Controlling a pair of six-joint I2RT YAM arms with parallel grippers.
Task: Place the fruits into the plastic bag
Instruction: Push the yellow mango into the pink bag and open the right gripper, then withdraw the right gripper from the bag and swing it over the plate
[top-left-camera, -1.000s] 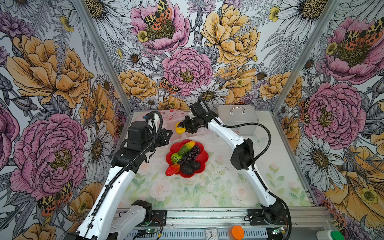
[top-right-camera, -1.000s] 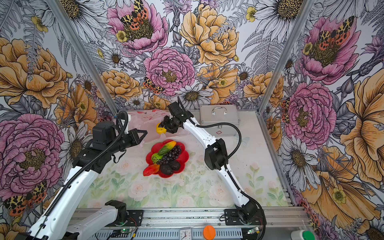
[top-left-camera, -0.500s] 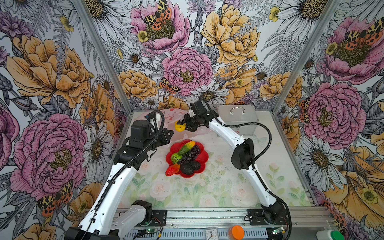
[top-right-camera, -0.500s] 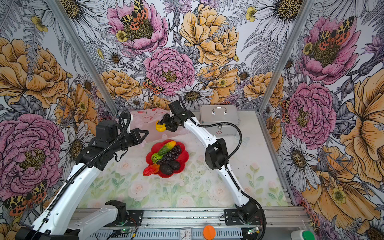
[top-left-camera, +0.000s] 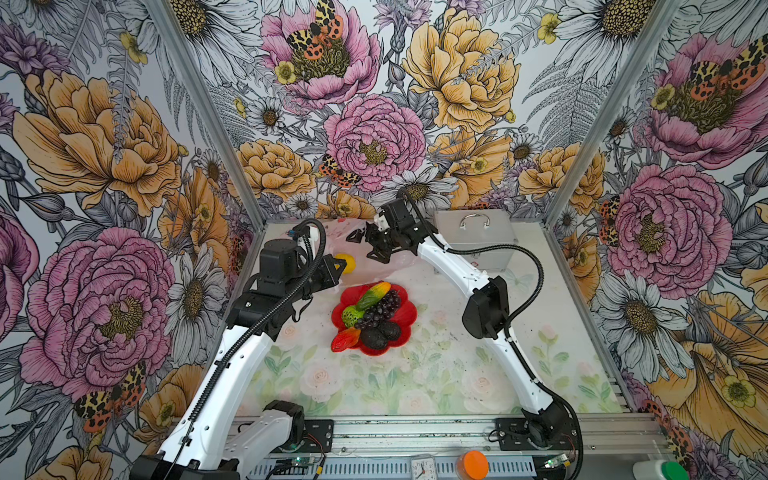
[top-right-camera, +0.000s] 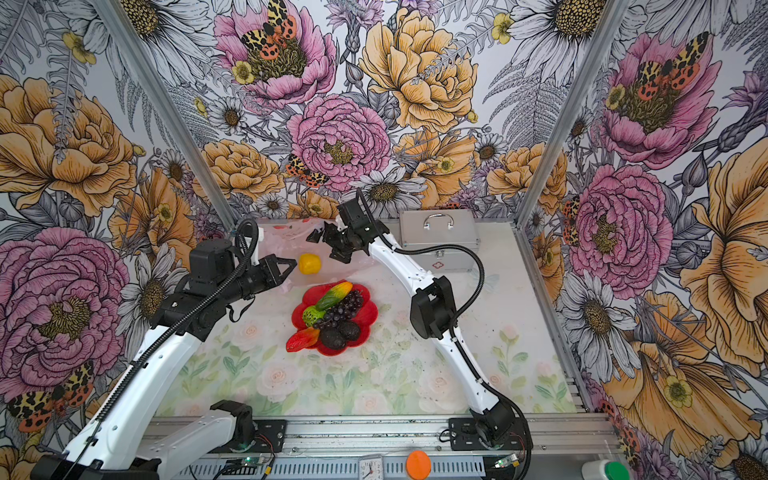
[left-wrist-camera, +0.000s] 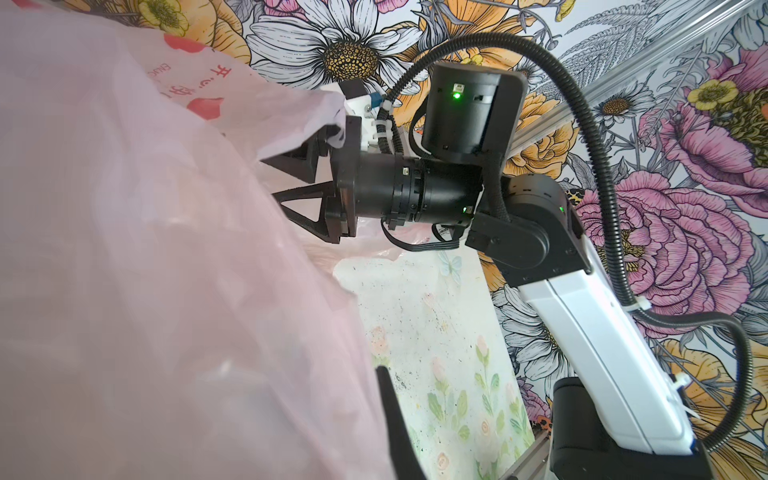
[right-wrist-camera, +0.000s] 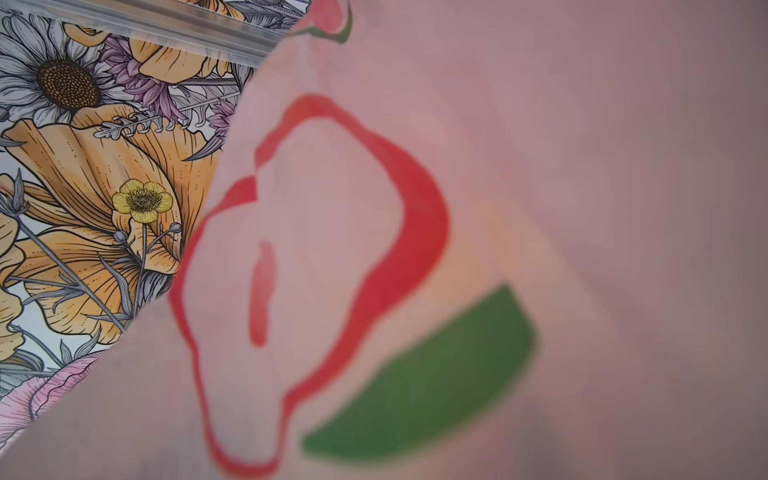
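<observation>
The pale-pink plastic bag lies at the back of the table. My left gripper is shut on its edge; bag film hangs beside one black finger. My right gripper hovers over the bag, open and holding nothing. A yellow round fruit rests on the bag film between the grippers. Other fruits sit on the red plate: a green-orange one, grapes, a bumpy green ball, a red-orange one and blackish ones. Printed bag film fills the right wrist view, hiding those fingers.
A silver metal case stands at the back right, close behind the right arm. Flowered walls close in the table on three sides. An aluminium rail runs along the front edge.
My right gripper opened and let go of the yellow fruit, which dropped onto the bag. The left arm shifted slightly, still gripping the bag.
</observation>
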